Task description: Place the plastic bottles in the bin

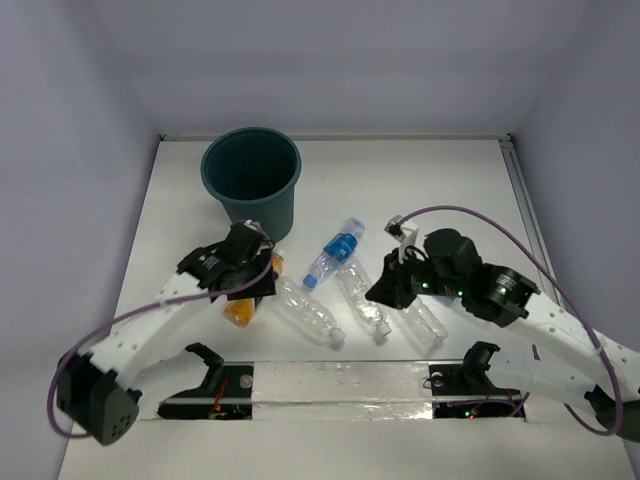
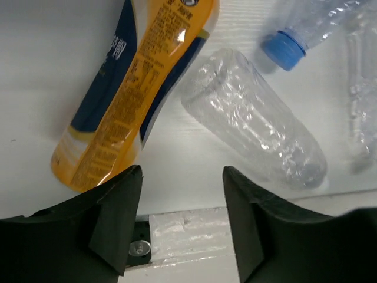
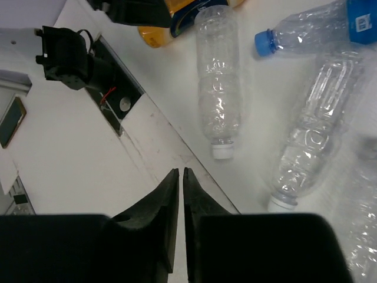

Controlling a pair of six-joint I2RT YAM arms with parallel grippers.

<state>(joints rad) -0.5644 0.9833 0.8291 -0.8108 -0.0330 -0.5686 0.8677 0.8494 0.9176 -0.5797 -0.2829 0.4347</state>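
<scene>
The dark teal bin (image 1: 250, 172) stands upright at the back left. Plastic bottles lie in front of it: an orange one (image 1: 240, 311) (image 2: 134, 88), clear crinkled ones (image 1: 310, 312) (image 1: 362, 298) (image 1: 425, 322), and one with a blue label and blue cap (image 1: 336, 252). My left gripper (image 1: 252, 288) (image 2: 181, 177) hovers open just above the table, beside the orange bottle and a clear bottle (image 2: 253, 127), with nothing between its fingers. My right gripper (image 1: 382, 292) (image 3: 180, 172) is shut and empty over the clear bottles; a white-capped one (image 3: 218, 94) lies ahead of it.
A taped strip (image 1: 340, 385) runs along the near edge between the arm bases. White walls enclose the table on the left, back and right. A purple cable (image 1: 470, 215) loops over the right arm.
</scene>
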